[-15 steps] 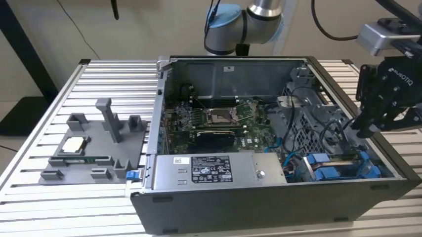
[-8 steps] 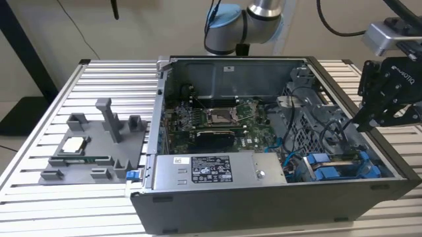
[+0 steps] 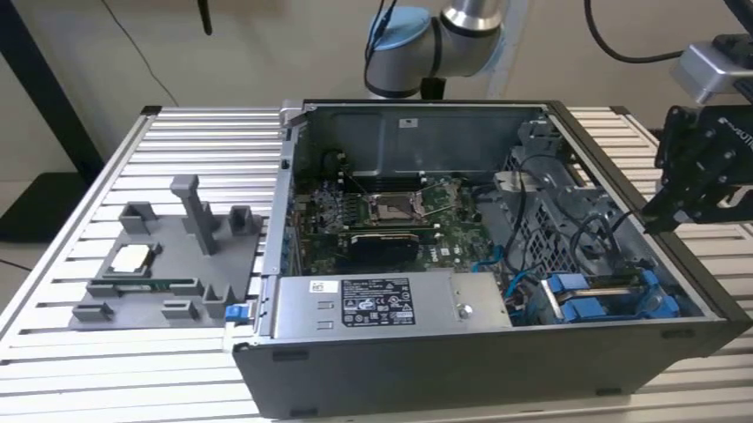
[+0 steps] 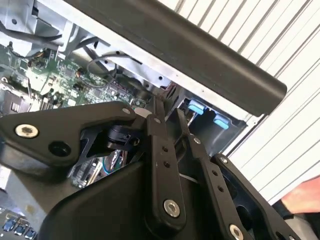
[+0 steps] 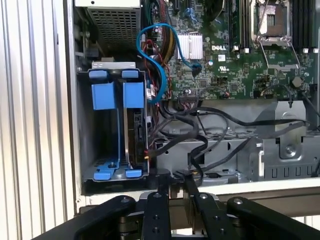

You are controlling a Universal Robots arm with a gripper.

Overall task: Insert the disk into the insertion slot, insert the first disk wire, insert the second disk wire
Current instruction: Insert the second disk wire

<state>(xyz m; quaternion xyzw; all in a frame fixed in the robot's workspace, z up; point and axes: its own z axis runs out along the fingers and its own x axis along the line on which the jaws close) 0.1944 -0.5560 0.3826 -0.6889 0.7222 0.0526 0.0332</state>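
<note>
Open tower case [image 3: 471, 370], dark grey sheet metal, lying on a ribbed aluminium table [image 3: 118, 370].

The disk [image 5: 136, 131] stands on edge in the steel drive cage at the case corner. Its bright blue plastic carrier frame is seated in the slot, beside a second blue carrier [image 5: 105, 95]. In the exterior view the disk [image 3: 594, 300] lies low, toward the exterior view's right.

We see the gripper [image 5: 175, 175], matte black with bolted link bars, just outside the case wall next to that cage. Its fingers [image 4: 157, 125] are part open, nothing pinched. The exterior view has the gripper [image 3: 650, 225] hanging over the case's edge.

A glossy blue cable [image 5: 164, 82] loops above the cage, and slack black wires [image 5: 225, 117] run beside it. We cannot tell whether any wire reaches the disk.

The green motherboard [image 5: 235, 65] bears white lettering and a finned silver heatsink [image 5: 189, 46]. The silver power-supply box [image 3: 471, 304] carries a white printed label. A grey moulded fixture tray [image 3: 130, 308] sits toward the exterior view's left.
</note>
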